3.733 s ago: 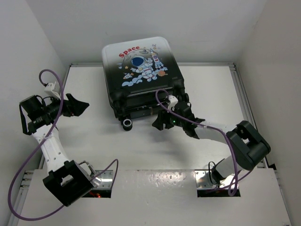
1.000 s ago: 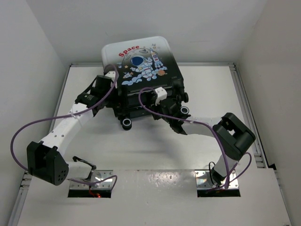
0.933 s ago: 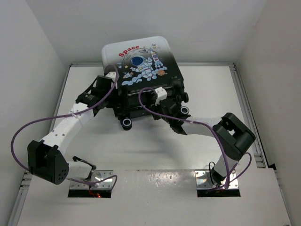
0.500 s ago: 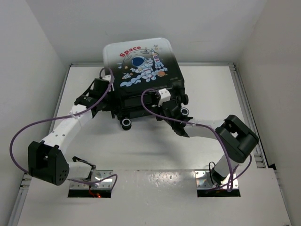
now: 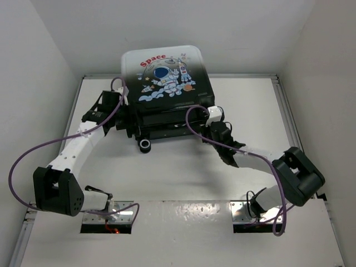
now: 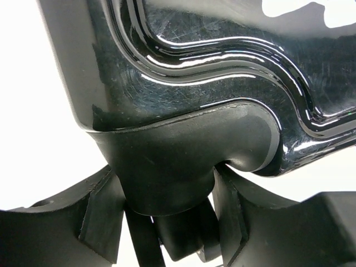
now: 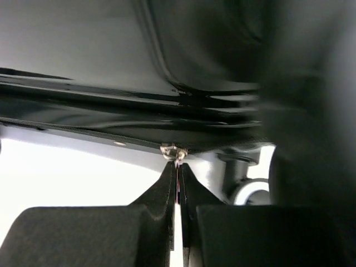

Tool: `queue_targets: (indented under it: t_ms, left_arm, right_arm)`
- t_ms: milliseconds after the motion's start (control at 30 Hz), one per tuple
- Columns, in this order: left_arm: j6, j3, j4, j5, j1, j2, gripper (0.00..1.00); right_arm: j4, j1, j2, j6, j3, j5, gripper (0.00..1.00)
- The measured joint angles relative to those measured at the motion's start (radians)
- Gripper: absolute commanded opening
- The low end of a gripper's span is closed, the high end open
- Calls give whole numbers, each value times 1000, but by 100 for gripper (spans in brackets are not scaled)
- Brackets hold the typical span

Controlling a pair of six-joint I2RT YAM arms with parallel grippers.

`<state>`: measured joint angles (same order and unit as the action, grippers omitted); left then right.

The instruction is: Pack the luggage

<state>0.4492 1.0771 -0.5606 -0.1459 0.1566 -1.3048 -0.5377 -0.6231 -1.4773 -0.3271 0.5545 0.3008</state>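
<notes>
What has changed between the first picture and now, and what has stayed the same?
The left pincer swung in from the left and clamped the near left corner of the luggage. The right pincer, pinching the zipper pull, slid rightward along the near edge. The luggage stayed on the table.

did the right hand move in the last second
Yes. The right hand, pinched on the zipper pull, slid rightward along the luggage near edge, toward the table's right rail.
</notes>
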Motion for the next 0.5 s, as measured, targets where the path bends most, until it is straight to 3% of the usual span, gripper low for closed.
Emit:
queue_targets:
  t_ms: [300, 500]
  left_arm:
    - [-67, 65, -60, 73, 1, -37, 0]
    - [-154, 96, -63, 131, 1, -62, 0]
  right_arm:
    - [-55, 117, 146, 49, -120, -68, 0]
    - [-145, 217, 160, 105, -181, -238, 0]
